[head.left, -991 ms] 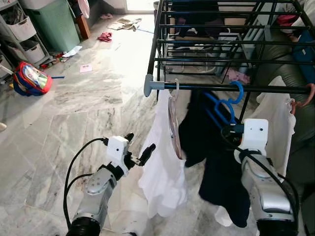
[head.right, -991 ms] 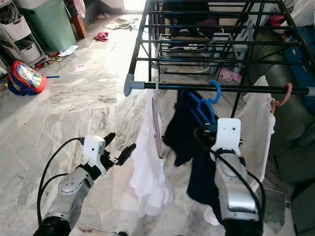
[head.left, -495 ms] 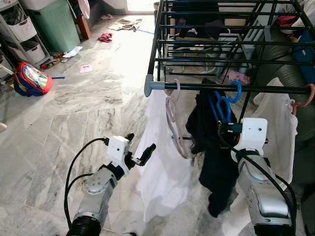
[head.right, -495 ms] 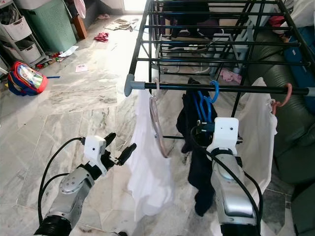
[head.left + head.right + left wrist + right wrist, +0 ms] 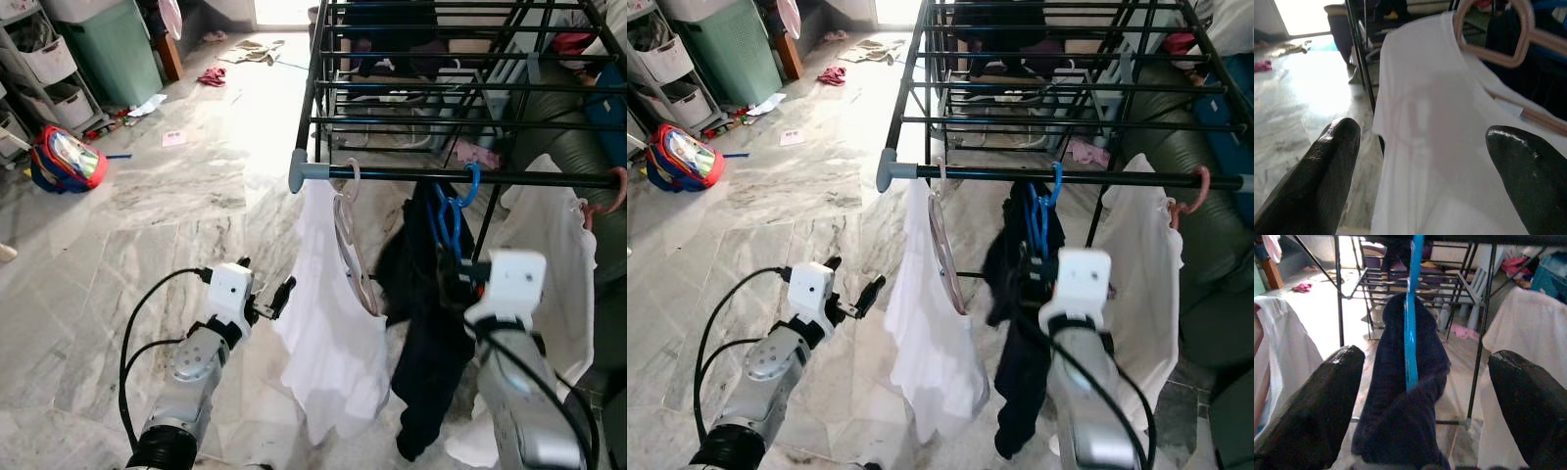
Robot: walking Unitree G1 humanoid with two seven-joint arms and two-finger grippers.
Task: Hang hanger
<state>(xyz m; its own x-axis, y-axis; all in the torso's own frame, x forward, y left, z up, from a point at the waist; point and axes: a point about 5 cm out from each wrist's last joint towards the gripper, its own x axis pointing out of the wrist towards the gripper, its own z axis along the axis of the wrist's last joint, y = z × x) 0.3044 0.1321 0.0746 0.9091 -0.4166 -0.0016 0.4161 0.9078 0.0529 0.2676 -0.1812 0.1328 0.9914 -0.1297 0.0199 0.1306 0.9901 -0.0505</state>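
the blue hanger (image 5: 453, 211) hooks over the front rail of the black drying rack (image 5: 411, 174), with a dark garment (image 5: 423, 323) draped on it. the right gripper (image 5: 1415, 406) sits just in front of that garment, its fingers spread wide and gripping nothing. a white shirt (image 5: 328, 343) on a pink hanger (image 5: 348, 240) hangs beside it on the same rail. the left gripper (image 5: 266, 297) hovers near the shirt's edge, wide open and empty.
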